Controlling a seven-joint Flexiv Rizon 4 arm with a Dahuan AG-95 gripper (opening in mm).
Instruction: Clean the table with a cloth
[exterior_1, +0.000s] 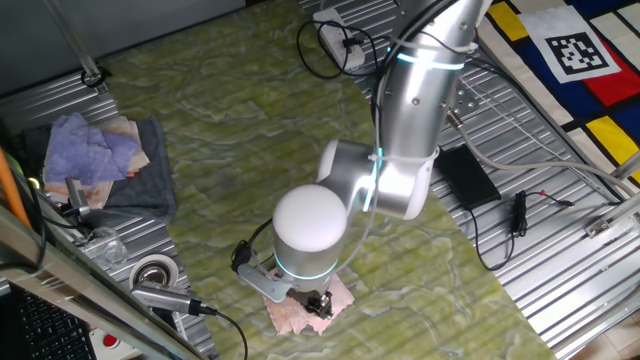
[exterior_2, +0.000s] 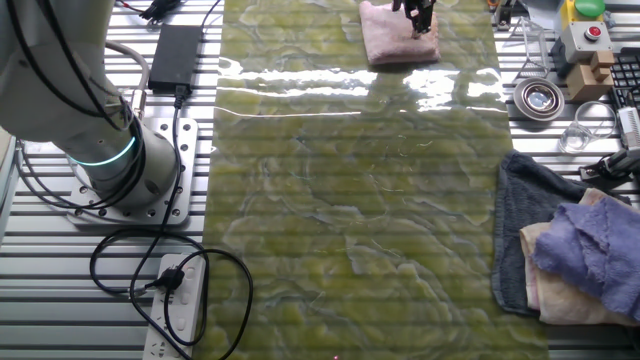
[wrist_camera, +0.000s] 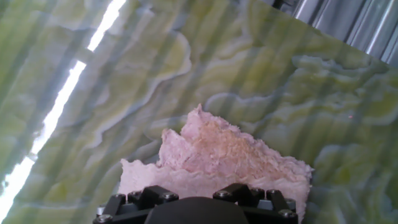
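The table (exterior_1: 250, 120) is a long yellow-green marbled sheet, also seen in the other fixed view (exterior_2: 350, 200) and the hand view (wrist_camera: 280, 81). The small pale pink cloth (exterior_1: 288, 316) lies on it at one end, near the edge (exterior_2: 385, 42). My gripper (exterior_1: 320, 302) stands straight down on the cloth's middle (exterior_2: 420, 25), its fingers close together and seemingly pinching it. In the hand view the cloth (wrist_camera: 211, 155) lies wrinkled just ahead of the gripper body (wrist_camera: 199, 208). The fingertips are hidden there.
A lavender cloth on a dark grey towel (exterior_1: 95, 150) lies off the table's side (exterior_2: 580, 240). A tape roll (exterior_1: 153, 272), a black power brick (exterior_1: 468, 175), a power strip (exterior_1: 340, 35) with cables, and the arm's base (exterior_2: 110, 160) sit on the ribbed metal panels.
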